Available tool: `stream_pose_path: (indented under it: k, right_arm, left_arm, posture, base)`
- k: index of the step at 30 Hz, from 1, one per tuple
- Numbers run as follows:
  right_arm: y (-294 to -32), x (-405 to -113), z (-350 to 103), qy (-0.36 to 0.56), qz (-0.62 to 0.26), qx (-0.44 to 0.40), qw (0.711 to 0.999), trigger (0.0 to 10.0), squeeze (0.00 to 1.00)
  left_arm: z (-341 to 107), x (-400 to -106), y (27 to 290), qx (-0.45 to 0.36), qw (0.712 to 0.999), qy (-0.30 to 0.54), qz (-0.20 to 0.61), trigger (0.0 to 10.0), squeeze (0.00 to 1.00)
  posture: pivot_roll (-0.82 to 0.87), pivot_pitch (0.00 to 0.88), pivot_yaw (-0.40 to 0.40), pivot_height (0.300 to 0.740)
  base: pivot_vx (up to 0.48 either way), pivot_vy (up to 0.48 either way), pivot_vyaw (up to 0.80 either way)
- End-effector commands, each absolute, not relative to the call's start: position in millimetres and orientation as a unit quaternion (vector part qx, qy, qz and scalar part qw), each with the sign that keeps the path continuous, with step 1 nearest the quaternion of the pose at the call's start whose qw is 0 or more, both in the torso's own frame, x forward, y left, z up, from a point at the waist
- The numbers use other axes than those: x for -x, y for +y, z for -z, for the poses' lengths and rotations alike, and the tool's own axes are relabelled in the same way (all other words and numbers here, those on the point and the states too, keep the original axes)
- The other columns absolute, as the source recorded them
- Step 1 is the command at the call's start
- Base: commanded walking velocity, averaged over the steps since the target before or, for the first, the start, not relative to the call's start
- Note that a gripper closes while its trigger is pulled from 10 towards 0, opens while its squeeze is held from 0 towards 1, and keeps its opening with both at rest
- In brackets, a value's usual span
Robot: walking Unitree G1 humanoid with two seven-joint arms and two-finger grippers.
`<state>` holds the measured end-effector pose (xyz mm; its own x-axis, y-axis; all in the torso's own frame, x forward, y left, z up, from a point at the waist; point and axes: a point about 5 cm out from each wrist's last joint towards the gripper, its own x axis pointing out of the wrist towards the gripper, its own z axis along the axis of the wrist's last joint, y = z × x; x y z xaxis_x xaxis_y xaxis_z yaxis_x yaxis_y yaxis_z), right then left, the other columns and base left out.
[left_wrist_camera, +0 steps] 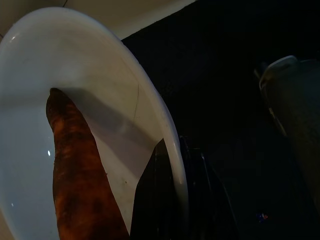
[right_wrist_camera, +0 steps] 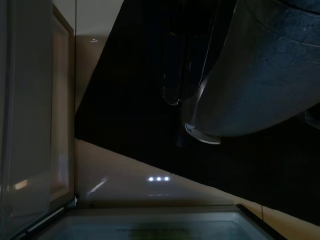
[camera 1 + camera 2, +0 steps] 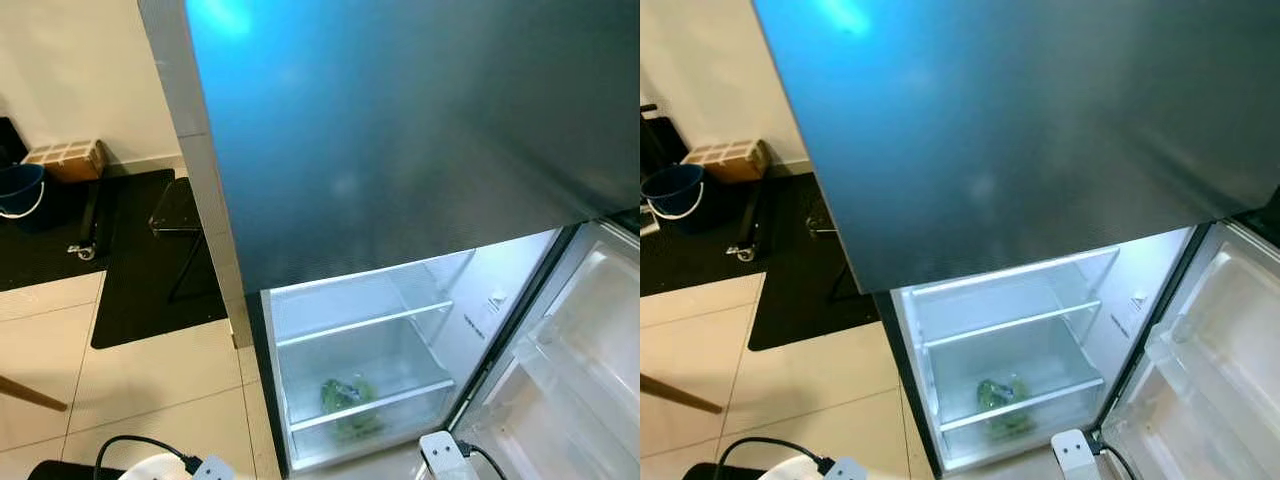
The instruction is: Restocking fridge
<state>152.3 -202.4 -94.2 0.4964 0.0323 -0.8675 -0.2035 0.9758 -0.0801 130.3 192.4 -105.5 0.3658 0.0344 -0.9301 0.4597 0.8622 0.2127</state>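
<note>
In the eye views the fridge [image 3: 400, 150] stood close before the robot, its upper door shut and its lower door [image 3: 580, 370] swung wide to the right, presumably so the compartment could take new stock. Inside the fridge were two glass shelves [image 3: 365, 325]; a bag of leafy greens [image 3: 345, 400] lay on the lower shelf, the upper shelf bare. Left of the fridge, well apart, a blue bucket [image 3: 20, 190] and a small cardboard box [image 3: 68, 158] sat by the wall, with a black stool [image 3: 178, 215] on the dark mat nearer the fridge.

In the left wrist view the left gripper [image 1: 172, 200] pinched the rim of a white plate [image 1: 100, 75], one black finger over the inner face and the other behind, nearly closed on it. A brown sweet potato [image 1: 80, 175] lay on the plate, likely carried this way so it would not roll off on its way to the fridge.

In the right wrist view the right arm hung idle beside the fridge door; whether its gripper was open or closed I cannot tell.
</note>
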Motion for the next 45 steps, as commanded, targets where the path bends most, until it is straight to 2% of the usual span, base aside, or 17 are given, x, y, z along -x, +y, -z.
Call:
stream_pose_path:
  k: [1,5,27,31,45]
  right_arm:
    - [-201.6,-150.1,95.2,0.501,-0.071,0.085,0.858,10.0,0.00]
    - [-201.5,-149.8,95.3,0.502,-0.073,0.087,0.857,10.0,0.00]
    - [-201.4,-151.0,94.8,0.501,-0.084,0.097,0.856,10.0,0.00]
    - [-199.9,-149.3,95.6,0.503,-0.088,0.097,0.854,10.0,0.00]
    - [-198.8,-147.6,96.4,0.504,-0.091,0.098,0.854,10.0,0.00]
  left_arm:
    - [105.6,-129.2,194.5,-0.223,0.794,0.550,0.129,10.0,0.00]
    - [105.5,-129.0,195.3,-0.225,0.794,0.549,0.128,10.0,0.00]
    - [106.3,-128.3,190.2,-0.215,0.798,0.547,0.136,10.0,0.00]
    - [106.8,-126.2,191.0,-0.213,0.798,0.549,0.132,10.0,0.00]
    - [106.5,-127.0,191.1,-0.211,0.799,0.547,0.133,10.0,0.00]
  posture:
    - [-0.13,0.000,0.037,0.740]
    - [-0.13,0.000,0.035,0.740]
    - [-0.13,0.000,0.028,0.740]
    - [-0.12,0.000,0.029,0.740]
    - [-0.13,0.000,0.031,0.740]
  base:
    - [0.000,-0.469,0.00]
    - [0.000,-0.398,0.00]
    - [0.000,0.000,0.00]
    - [0.000,-0.480,0.00]
    - [0.000,0.000,0.00]
